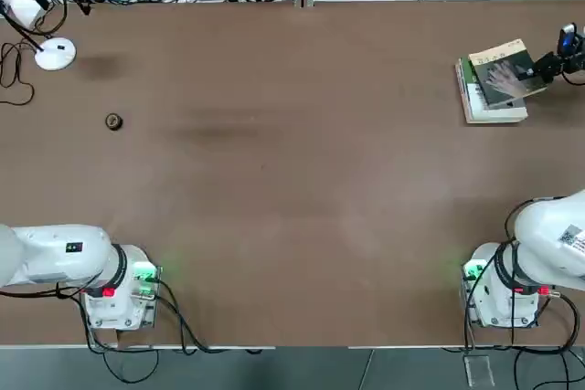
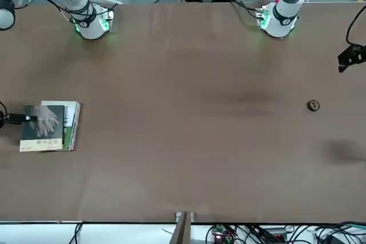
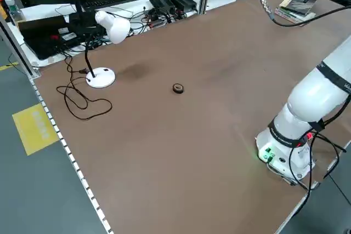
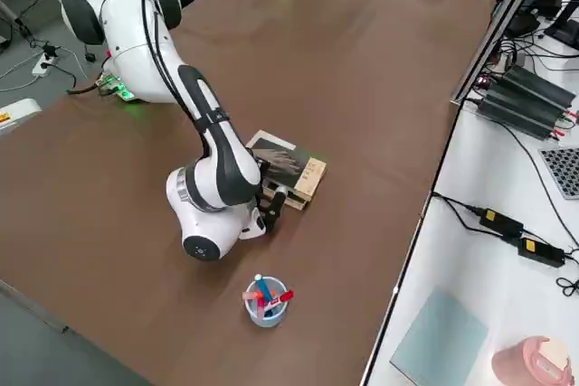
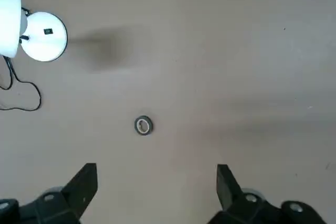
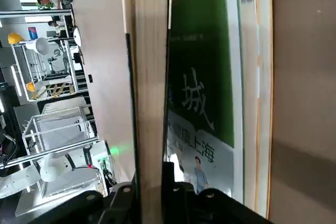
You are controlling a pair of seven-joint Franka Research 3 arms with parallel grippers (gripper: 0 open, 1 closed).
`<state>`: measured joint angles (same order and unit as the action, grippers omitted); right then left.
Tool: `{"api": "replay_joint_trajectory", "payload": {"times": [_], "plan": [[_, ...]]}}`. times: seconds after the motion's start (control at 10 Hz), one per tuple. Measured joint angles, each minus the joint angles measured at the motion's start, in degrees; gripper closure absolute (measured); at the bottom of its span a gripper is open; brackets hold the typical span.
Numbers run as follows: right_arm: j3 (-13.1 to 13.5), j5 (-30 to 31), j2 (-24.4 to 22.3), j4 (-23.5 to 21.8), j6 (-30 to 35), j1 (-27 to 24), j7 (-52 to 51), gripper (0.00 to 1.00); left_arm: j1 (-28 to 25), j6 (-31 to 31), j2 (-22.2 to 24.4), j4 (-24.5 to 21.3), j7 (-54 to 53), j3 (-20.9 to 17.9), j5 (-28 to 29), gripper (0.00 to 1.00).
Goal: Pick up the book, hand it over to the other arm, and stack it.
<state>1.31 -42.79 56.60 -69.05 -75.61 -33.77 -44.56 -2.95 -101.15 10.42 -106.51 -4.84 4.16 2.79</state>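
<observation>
The book (image 1: 503,72), a thin dark paperback with a pale hand on the cover, is at the table's far right, tilted over a thicker green-and-white book (image 1: 492,107). My right gripper (image 1: 548,65) is shut on the thin book's outer edge. The right wrist view shows the held book (image 6: 149,77) edge-on between the fingers, with the green cover (image 6: 202,66) beside it. Whether the two books touch I cannot tell. From the front, the book (image 2: 42,125) sits at the far left. My left gripper (image 5: 155,182) is open, hanging high over the table's left part, holding nothing.
A small round roll (image 1: 113,121) lies on the left of the table. A white desk lamp (image 1: 53,54) stands at the far left corner, with cables behind it. A cup of pens (image 4: 265,300) stands near the right arm's wrist.
</observation>
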Motion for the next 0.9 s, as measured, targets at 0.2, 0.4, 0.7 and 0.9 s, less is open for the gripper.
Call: {"api": "replay_joint_trajectory", "payload": {"times": [0.2,0.4,0.7,0.9], "plan": [[-0.01,0.00,0.00,0.00,-0.03,0.03,0.00,0.84,0.00,-0.02,0.00,0.00,-0.04,0.00,0.00,0.00],[-0.04,0.00,0.00,0.00,-0.04,0.10,0.00,0.84,0.00,-0.02,0.00,0.00,-0.05,0.00,0.00,0.00],[-0.07,0.00,0.00,0.00,-0.05,0.40,0.00,0.84,0.00,-0.07,0.00,-0.04,-0.06,0.00,0.00,0.00],[-0.09,0.00,0.00,0.00,-0.06,0.63,0.00,0.84,0.00,-0.09,0.00,-0.05,-0.08,0.00,0.00,0.00]]}}
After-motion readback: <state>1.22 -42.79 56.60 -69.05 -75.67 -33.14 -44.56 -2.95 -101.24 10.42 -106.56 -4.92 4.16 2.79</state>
